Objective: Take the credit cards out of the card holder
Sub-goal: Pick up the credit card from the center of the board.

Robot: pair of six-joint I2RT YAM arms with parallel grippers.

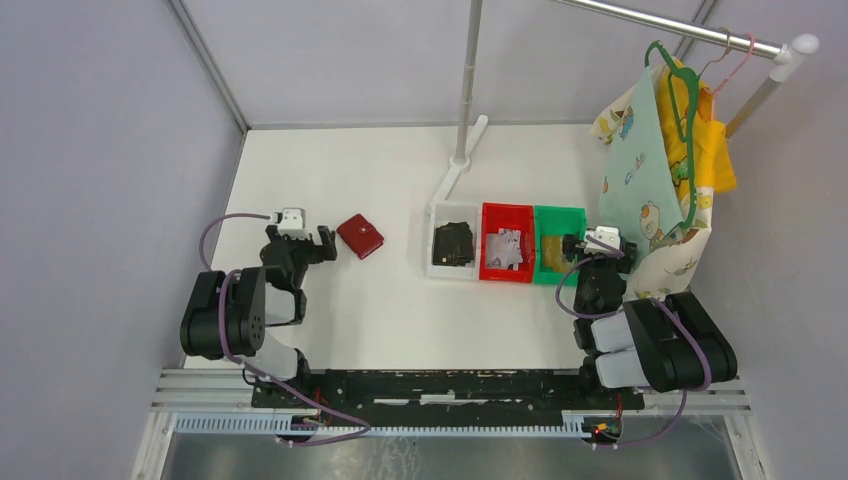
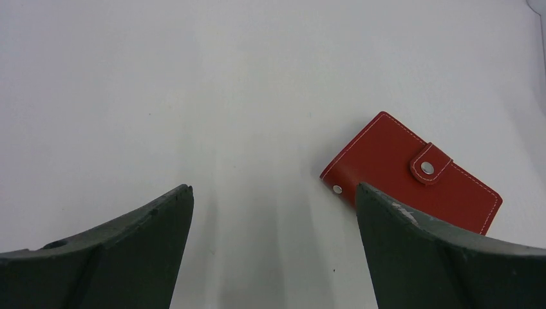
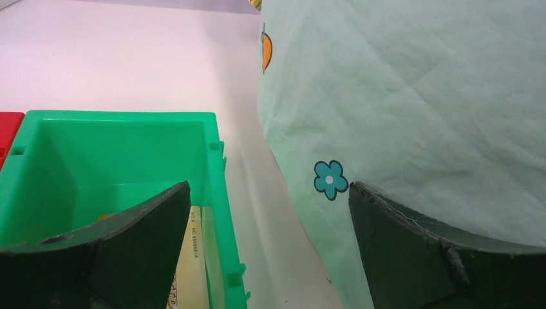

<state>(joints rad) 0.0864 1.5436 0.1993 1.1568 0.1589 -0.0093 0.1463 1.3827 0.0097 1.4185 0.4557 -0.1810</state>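
Observation:
The card holder (image 1: pixel 360 236) is a small red wallet lying closed on the white table, its snap tab fastened. It also shows in the left wrist view (image 2: pixel 412 170). My left gripper (image 1: pixel 299 237) is open and empty just left of it, low over the table (image 2: pixel 273 187); its right finger overlaps the wallet's near edge in that view. Credit cards lie in the bins: dark ones (image 1: pixel 453 243), silvery-grey ones (image 1: pixel 505 248) and golden-tan ones (image 1: pixel 552 252), the last also in the right wrist view (image 3: pixel 187 257). My right gripper (image 1: pixel 600 247) is open and empty at the green bin's right edge (image 3: pixel 269 184).
A white bin (image 1: pixel 437 232), a red bin (image 1: pixel 507 210) and a green bin (image 1: pixel 560 212) stand in a row right of centre. A mint printed cloth (image 1: pixel 650 170) hangs from a rail beside my right gripper (image 3: pixel 412 96). A pole base (image 1: pixel 460 160) stands behind the bins.

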